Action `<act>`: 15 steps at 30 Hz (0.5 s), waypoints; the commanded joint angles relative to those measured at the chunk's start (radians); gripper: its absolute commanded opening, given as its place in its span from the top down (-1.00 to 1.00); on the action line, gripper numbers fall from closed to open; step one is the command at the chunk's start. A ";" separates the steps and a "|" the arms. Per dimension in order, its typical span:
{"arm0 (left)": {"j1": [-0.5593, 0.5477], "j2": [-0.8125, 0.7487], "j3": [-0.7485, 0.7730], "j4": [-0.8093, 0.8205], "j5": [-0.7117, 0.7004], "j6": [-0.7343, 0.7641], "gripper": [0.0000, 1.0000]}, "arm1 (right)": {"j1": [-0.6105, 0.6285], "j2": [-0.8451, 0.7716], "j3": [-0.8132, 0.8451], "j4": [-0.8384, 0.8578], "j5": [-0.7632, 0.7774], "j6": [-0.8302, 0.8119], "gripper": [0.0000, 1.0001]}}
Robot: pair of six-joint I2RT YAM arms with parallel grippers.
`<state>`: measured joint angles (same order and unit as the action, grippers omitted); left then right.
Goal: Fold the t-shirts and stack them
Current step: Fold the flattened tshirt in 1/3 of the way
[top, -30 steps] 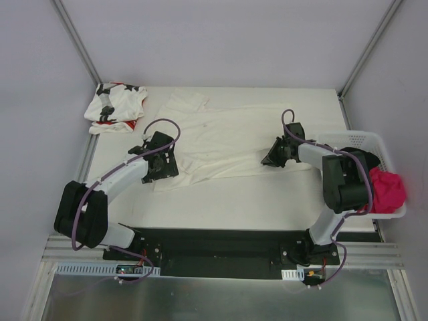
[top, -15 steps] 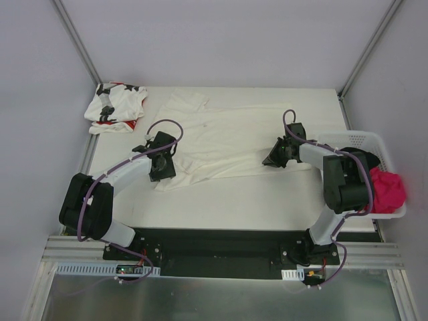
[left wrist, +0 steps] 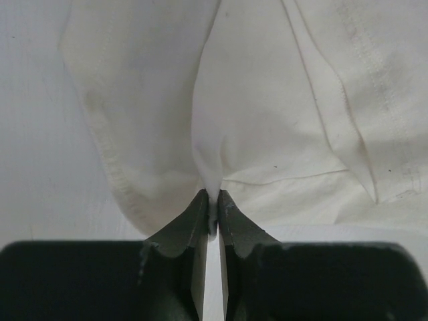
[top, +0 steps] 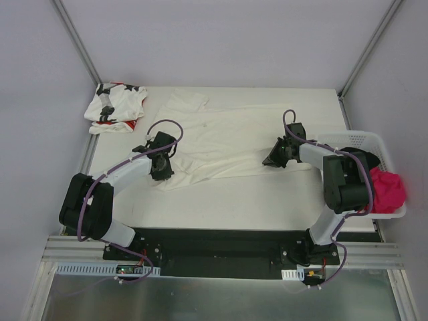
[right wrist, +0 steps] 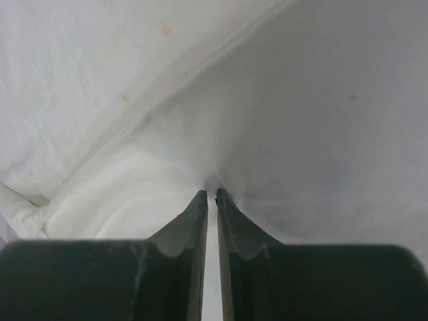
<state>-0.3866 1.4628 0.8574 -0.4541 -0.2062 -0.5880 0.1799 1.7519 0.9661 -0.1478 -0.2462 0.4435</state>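
The large cream-white t-shirt [top: 227,137] lies spread across the middle of the table. My left gripper [top: 161,170] is at the shirt's near left corner, shut on a pinched fold of its cloth [left wrist: 212,180] by the hem. At the shirt's near right edge my right gripper [top: 267,161] is shut as well, the cloth [right wrist: 200,167] puckering into its tips. The star-print t-shirt [top: 115,107], white with black stars and red marks, lies folded at the far left corner, away from both grippers.
A white perforated basket [top: 361,140] stands at the table's right edge, holding a pink cloth [top: 386,189]. Bare white tabletop [top: 234,200] runs along the near side, between the shirt and the arm bases. Metal frame posts rise at the far corners.
My left gripper has closed from wide open onto the cream-white shirt's corner, shifting slightly towards the shirt. The right gripper has held its place and grip.
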 commanded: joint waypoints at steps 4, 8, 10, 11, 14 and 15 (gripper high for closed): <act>-0.003 -0.053 0.026 -0.052 -0.008 0.019 1.00 | -0.013 -0.038 -0.004 -0.049 0.030 -0.012 0.74; -0.003 -0.079 0.043 -0.064 -0.025 0.031 1.00 | -0.016 -0.035 -0.007 -0.052 0.033 -0.008 0.74; -0.003 -0.082 0.049 -0.069 -0.032 0.040 1.00 | -0.019 -0.034 -0.009 -0.052 0.031 -0.006 0.74; -0.003 -0.084 0.055 -0.070 -0.032 0.043 1.00 | -0.019 -0.032 -0.009 -0.052 0.030 -0.008 0.74; -0.001 -0.085 0.066 -0.074 -0.036 0.054 1.00 | -0.017 -0.032 -0.009 -0.056 0.031 -0.005 0.74; -0.001 -0.087 0.068 -0.078 -0.036 0.056 1.00 | -0.019 -0.032 -0.007 -0.059 0.033 -0.006 0.74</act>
<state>-0.3866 1.4097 0.8864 -0.4999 -0.2180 -0.5629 0.1734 1.7519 0.9661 -0.1574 -0.2432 0.4442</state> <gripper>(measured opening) 0.011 0.132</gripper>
